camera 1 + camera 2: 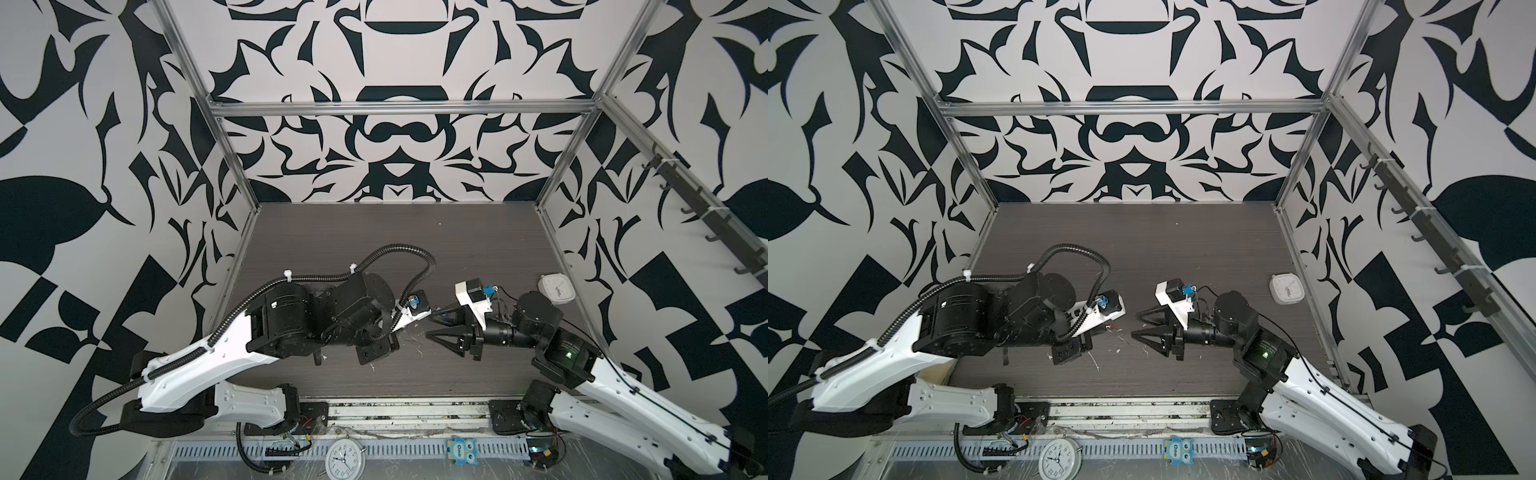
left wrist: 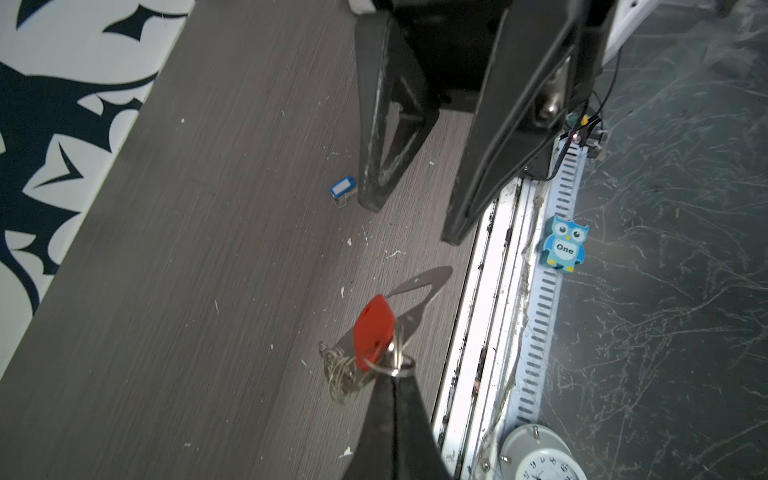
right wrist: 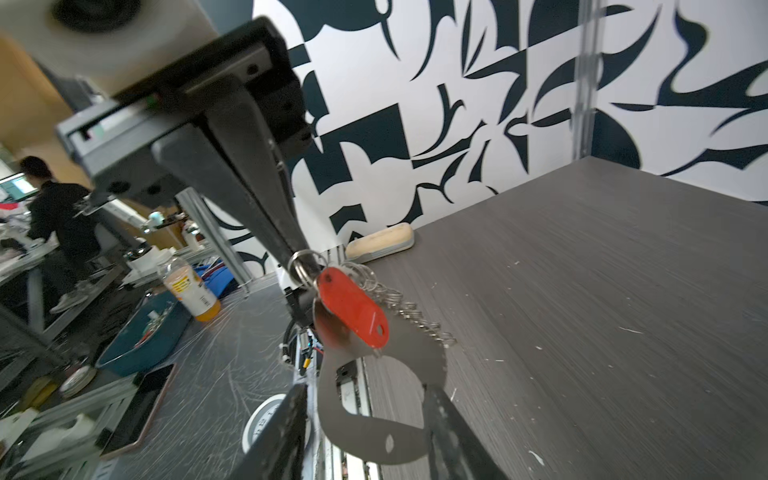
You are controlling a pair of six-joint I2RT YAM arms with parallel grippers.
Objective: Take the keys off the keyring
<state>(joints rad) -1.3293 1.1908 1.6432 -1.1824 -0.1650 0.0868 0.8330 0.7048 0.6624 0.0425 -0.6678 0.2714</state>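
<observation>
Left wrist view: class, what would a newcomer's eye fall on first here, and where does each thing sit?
The red key tag stands out, hanging with the silvery keyring from the shut left end effector near the front edge of the grey table. Next comes the blue key tag, lying apart on the table beside a finger of the open right end effector.
</observation>
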